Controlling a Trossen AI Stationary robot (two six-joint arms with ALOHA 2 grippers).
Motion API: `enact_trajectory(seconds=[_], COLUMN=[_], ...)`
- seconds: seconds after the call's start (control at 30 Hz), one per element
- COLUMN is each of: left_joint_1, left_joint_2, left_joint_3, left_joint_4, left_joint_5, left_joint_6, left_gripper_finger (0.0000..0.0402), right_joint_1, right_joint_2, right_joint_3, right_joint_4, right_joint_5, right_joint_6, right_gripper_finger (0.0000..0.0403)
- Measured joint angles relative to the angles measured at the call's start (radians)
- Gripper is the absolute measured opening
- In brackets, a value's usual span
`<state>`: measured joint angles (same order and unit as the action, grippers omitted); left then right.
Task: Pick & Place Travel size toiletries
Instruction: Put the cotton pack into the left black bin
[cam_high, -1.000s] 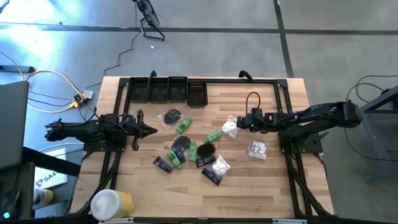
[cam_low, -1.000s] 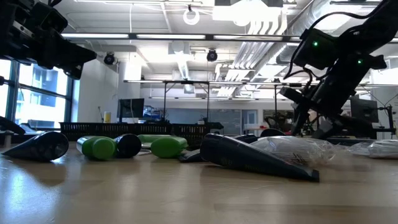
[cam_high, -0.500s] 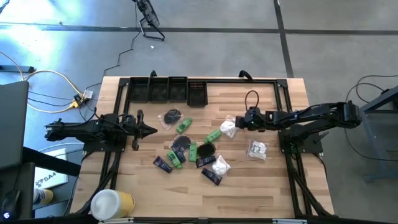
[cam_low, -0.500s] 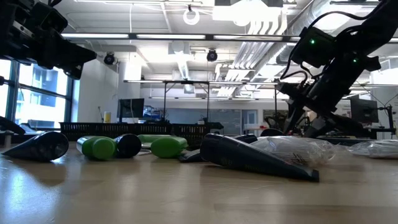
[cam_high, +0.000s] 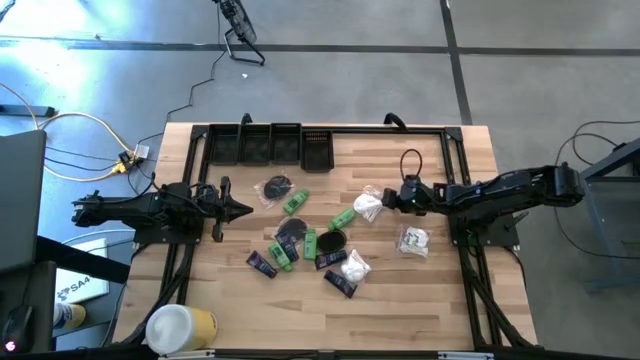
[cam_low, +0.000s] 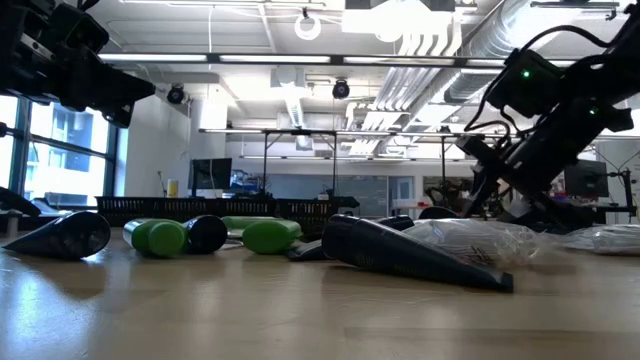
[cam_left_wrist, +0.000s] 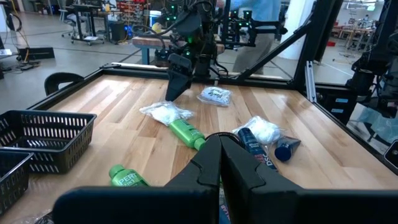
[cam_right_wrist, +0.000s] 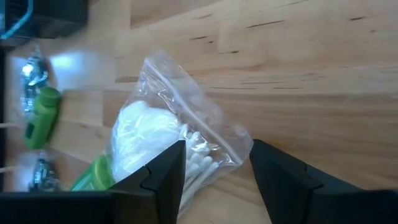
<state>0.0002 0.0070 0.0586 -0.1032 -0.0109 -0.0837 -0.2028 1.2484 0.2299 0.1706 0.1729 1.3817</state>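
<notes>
Having been drawn slightly back, the right gripper (cam_right_wrist: 211, 177) is poised, jaws open, over the cotton-swab packet (cam_right_wrist: 177, 146). The left gripper (cam_left_wrist: 221, 163) is parked with jaws closed, so no grasp has yet been made.

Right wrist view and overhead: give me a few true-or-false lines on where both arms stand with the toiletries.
1. The right gripper has its fingers open at a clear bag of white cotton items. True.
2. That bag is lifted clear of the table. False: it lies on the wood.
3. The left gripper has its fingers shut and holds nothing. True.
4. The black baskets already hold green bottles. False: the green bottles lie on the table.
</notes>
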Motion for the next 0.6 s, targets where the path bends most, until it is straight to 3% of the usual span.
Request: enact_trajectory(seconds=[0.6], left_joint_1=[0.000], left_joint_2=[0.000], left_joint_3=[0.000], left_joint_4=[0.000], left_joint_5=[0.000], left_joint_6=[0.000], left_gripper_finger=[0.0002], right_joint_1=[0.000], right_joint_2=[0.003], right_joint_3=[-0.014], right_joint_4=[0.010], right_joint_5=[0.014], right_joint_6=[0.002], right_gripper_finger=[0.0085])
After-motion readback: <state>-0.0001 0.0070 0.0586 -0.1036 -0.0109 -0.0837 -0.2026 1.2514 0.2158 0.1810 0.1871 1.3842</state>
